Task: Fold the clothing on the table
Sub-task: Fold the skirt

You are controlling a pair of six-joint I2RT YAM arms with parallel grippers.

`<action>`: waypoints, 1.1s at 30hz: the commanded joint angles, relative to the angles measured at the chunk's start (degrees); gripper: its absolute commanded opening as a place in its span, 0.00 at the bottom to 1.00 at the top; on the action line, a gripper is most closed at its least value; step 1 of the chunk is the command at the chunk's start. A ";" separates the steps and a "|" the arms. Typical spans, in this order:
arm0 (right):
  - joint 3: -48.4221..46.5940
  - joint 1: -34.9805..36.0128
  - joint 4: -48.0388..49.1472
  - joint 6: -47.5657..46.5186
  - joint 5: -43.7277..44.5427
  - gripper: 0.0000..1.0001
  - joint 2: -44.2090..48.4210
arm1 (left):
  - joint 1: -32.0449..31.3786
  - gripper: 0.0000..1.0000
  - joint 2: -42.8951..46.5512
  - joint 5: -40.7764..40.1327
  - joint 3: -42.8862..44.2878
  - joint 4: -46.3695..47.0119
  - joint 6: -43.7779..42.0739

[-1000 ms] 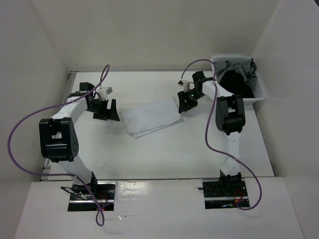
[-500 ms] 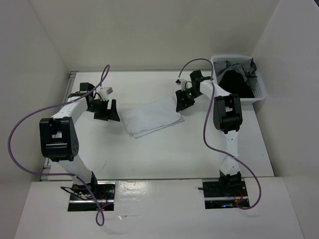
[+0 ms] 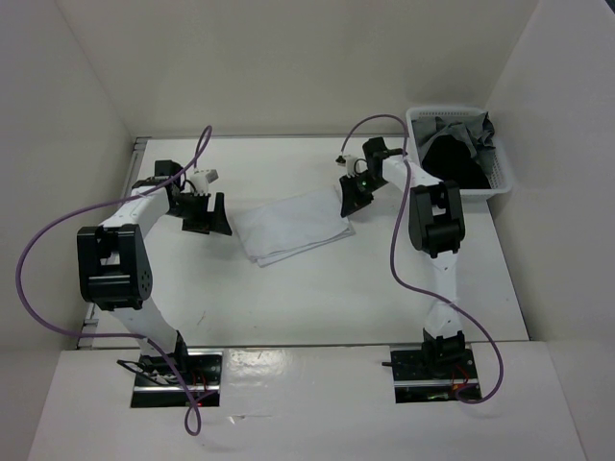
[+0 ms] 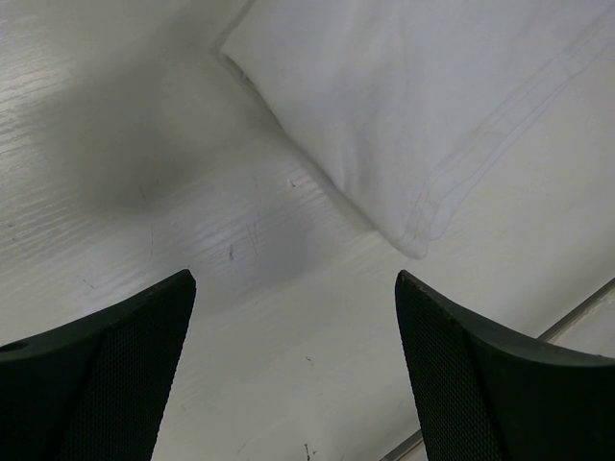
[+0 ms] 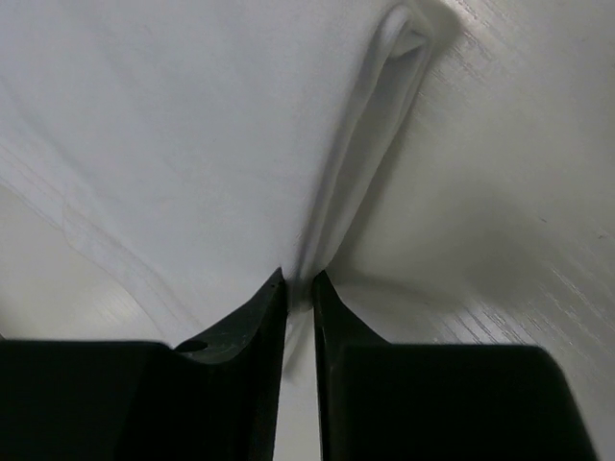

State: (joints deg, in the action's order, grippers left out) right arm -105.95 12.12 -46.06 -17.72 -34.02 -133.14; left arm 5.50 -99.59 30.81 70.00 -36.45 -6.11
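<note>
Clothing (image 3: 291, 227) of thin white fabric, folded into a flat rectangle, lies near the middle of the smooth white tabletop (image 3: 317, 298), between the two arms. The right claw (image 5: 298, 279) is nearly closed, its jaws pinching a raised fold at the clothing's right edge. The left claw (image 4: 293, 279) stands wide apart and grips nothing, hovering over bare tabletop just beside the clothing's left corner. A white plastic basket (image 3: 502, 178) at the far right corner contains a black garment (image 3: 450, 158) and a grey garment (image 3: 459, 127).
</note>
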 commanded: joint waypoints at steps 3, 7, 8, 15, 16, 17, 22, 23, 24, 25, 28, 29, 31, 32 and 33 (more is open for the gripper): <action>0.57 1.15 -1.05 -0.30 1.94 0.07 -1.86 | 0.39 0.90 -0.52 1.98 -0.30 -0.47 -1.71; 1.10 1.68 -1.05 -0.30 2.47 0.00 -1.86 | 0.39 0.90 -1.74 3.11 0.32 -0.47 -1.71; 1.62 1.68 -1.05 -0.30 2.47 0.00 -1.16 | 0.39 0.89 -1.75 3.81 1.36 -0.47 -1.71; 5.84 1.68 -0.52 -0.83 5.54 0.00 3.32 | 0.39 0.74 -8.86 10.05 4.97 -0.47 -1.71; 6.37 1.68 0.00 -0.83 5.54 0.00 3.94 | 0.39 0.74 -9.65 10.67 5.93 0.23 -1.71; 7.33 1.68 0.01 -0.83 6.67 0.00 5.33 | 0.39 0.72 -11.14 11.63 6.81 0.24 -1.71; 9.79 1.68 0.01 -1.36 8.53 0.00 8.77 | 0.39 0.66 -16.15 12.96 10.86 2.78 -0.58; 10.32 1.68 0.01 -1.36 8.53 0.00 9.30 | 0.39 0.66 -17.81 13.48 11.65 2.78 -0.57; 11.11 1.68 0.62 -1.36 9.32 0.00 10.17 | 0.39 0.66 -18.70 13.49 13.13 3.39 -0.57; 11.81 1.68 0.62 -1.36 9.85 0.00 10.18 | 0.39 0.65 -20.45 13.49 13.93 3.92 -0.57; 12.35 1.68 0.62 -1.88 10.55 0.00 11.41 | 0.39 0.65 -24.23 14.02 17.87 3.93 0.04; 12.35 1.68 0.62 -1.88 10.55 0.00 11.41 | 0.39 0.64 -25.12 14.02 18.94 3.93 0.04; 12.35 1.68 0.62 -1.88 11.08 0.00 11.41 | 0.39 0.64 -27.22 14.02 21.57 3.93 0.57; 12.35 1.68 0.62 -1.88 11.08 0.00 11.41 | 0.39 0.64 -27.84 14.02 22.37 3.93 0.57; 12.35 1.68 0.62 -1.88 11.08 0.00 11.41 | 0.39 0.64 -28.37 14.02 22.99 3.93 0.57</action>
State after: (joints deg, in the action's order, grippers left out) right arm -94.26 13.37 -45.12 -18.15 -25.23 -124.60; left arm 5.50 -125.21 44.23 90.63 -33.76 -5.21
